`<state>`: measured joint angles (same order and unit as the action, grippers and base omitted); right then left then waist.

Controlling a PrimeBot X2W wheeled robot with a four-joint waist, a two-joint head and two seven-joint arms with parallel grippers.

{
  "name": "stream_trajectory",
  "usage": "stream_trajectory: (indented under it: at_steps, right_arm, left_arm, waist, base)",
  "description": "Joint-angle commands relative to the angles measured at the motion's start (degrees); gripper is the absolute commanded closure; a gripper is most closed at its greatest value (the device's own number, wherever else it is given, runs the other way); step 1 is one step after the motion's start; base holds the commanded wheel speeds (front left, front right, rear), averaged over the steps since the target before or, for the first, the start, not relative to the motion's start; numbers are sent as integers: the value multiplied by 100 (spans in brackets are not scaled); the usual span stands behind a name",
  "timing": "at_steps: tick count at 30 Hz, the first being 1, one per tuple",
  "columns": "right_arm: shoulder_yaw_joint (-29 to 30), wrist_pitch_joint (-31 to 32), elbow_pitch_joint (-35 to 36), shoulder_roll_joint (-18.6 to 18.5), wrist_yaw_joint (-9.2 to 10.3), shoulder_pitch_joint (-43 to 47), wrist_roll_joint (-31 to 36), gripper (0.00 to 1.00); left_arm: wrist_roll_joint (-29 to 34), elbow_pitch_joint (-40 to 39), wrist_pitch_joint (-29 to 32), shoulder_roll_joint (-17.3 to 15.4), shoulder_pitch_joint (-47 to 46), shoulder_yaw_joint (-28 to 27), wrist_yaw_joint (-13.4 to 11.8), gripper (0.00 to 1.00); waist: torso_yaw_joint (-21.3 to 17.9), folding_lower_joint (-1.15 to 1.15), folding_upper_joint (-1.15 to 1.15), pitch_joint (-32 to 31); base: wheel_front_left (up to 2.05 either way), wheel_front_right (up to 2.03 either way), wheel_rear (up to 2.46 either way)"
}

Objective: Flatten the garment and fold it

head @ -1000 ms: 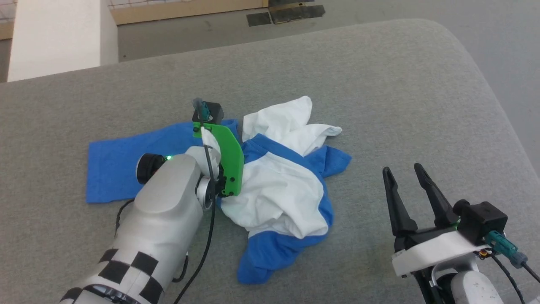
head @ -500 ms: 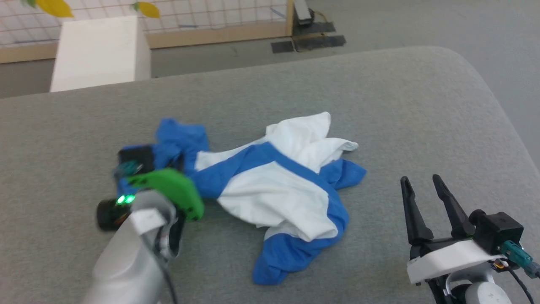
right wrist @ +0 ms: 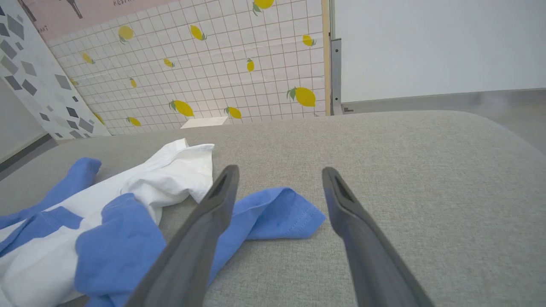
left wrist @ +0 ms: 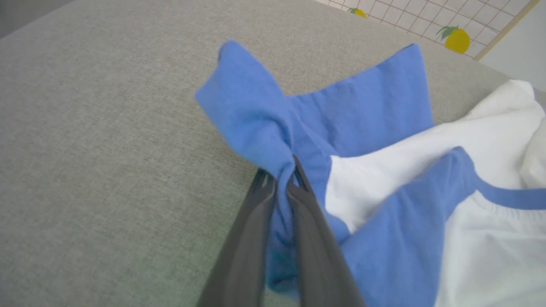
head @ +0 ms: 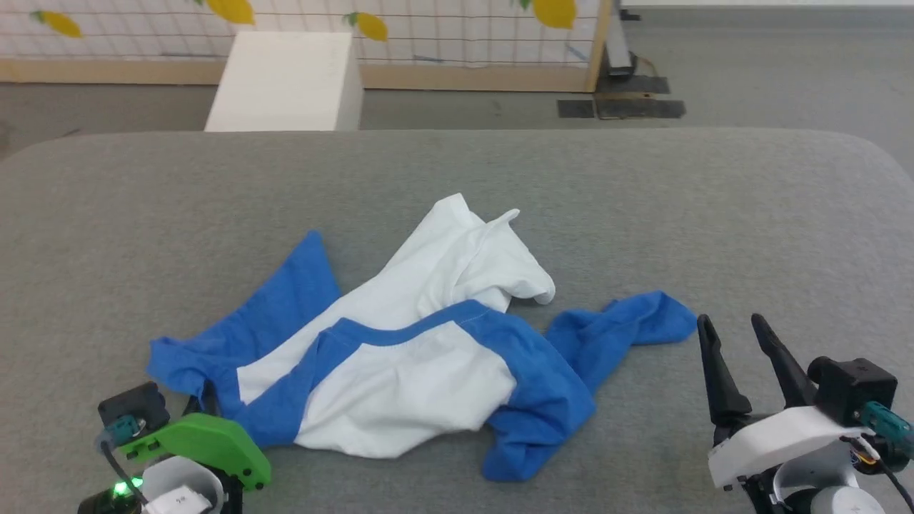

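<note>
The garment point(head: 400, 371) lies crumpled in the middle of the grey table point(head: 643, 214), with its white body bunched up and its blue neckband showing. One blue sleeve point(head: 621, 328) trails right, ending just left of my right gripper point(head: 732, 325). That gripper is open and holds nothing; in the right wrist view the sleeve cuff point(right wrist: 277, 213) lies between and behind its spread fingers point(right wrist: 213, 213). My left gripper point(left wrist: 281, 175) is shut on a bunched fold of the other blue sleeve point(left wrist: 362, 106). Its green wrist plate point(head: 193, 442) sits at the table's near left.
Beyond the table's far edge stand a white box point(head: 285, 82) and a tiled panel with lemon prints point(head: 428, 28). Bare grey table surface surrounds the garment on the far side and to the right.
My left gripper has drawn back from the garment's middle to the near left, dragging the blue sleeve and pulling the shirt out sideways. The head camera has also shifted. The right gripper stays open.
</note>
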<state>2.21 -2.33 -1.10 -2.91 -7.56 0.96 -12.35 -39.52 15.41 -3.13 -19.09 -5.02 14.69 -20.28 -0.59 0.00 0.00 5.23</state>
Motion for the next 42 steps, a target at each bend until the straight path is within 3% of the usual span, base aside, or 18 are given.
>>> stream_trajectory:
  at_steps: [1, 8, 21, 22, 23, 24, 28, 33, 37, 42]
  right_arm:
    - [-23, 135, -38, 3, 8, 35, 44, 0]
    - [-241, 1325, -387, 3, 8, -258, 75, 0]
    - [-668, 3569, -1225, 3, 8, -887, 105, 0]
    - [-707, 3678, -1248, 3, 8, -900, 80, 63]
    - [-746, 3706, -1235, 3, 8, -914, 69, 92]
    - [-742, 3697, -1214, 3, 8, -929, 48, 100]
    - [-365, 3222, -993, 3, 8, -947, 56, 100]
    - [817, 2612, -564, 3, 8, -691, 258, 100]
    - [1803, 2432, -278, 3, 8, -425, 444, 100]
    - [2388, 2396, -350, 3, 8, -258, 576, 100]
  left_arm:
    - [-107, -116, -117, 67, 95, -54, 30, 0]
    - [123, -530, -1099, 297, 194, -254, 301, 0]
    - [1477, -975, -1186, 1210, 136, -868, 1242, 0]
    - [1547, -944, -1186, 1257, 144, -916, 1303, 0]
    - [1597, -927, -1186, 1292, 154, -961, 1345, 0]
    - [1641, -895, -1186, 1334, 178, -1016, 1395, 0]
    - [1774, -765, -1186, 1436, 281, -1193, 1523, 0]
    - [1905, -679, -1187, 1508, 328, -1341, 1664, 0]
    - [1981, -625, -1187, 1535, 383, -1406, 1769, 0]
    - [2040, -533, -1187, 1555, 398, -1435, 1884, 0]
  waist:
    - [243, 0, 0, 5]
    - [556, 0, 0, 205]
    - [968, 0, 0, 496]
    - [963, 0, 0, 482]
    - [954, 0, 0, 470]
    - [929, 0, 0, 442]
    - [800, 0, 0, 308]
    - [612, 0, 0, 130]
    - [396, 0, 0, 28]
    - [141, 0, 0, -46]
  base:
    - [0, 0, 0]
    - [0, 0, 0]
    - [0, 0, 0]
    - [0, 0, 0]
    - [0, 0, 0]
    - [0, 0, 0]
    - [0, 0, 0]
    - [0, 0, 0]
    - [0, 0, 0]
    - [0, 0, 0]
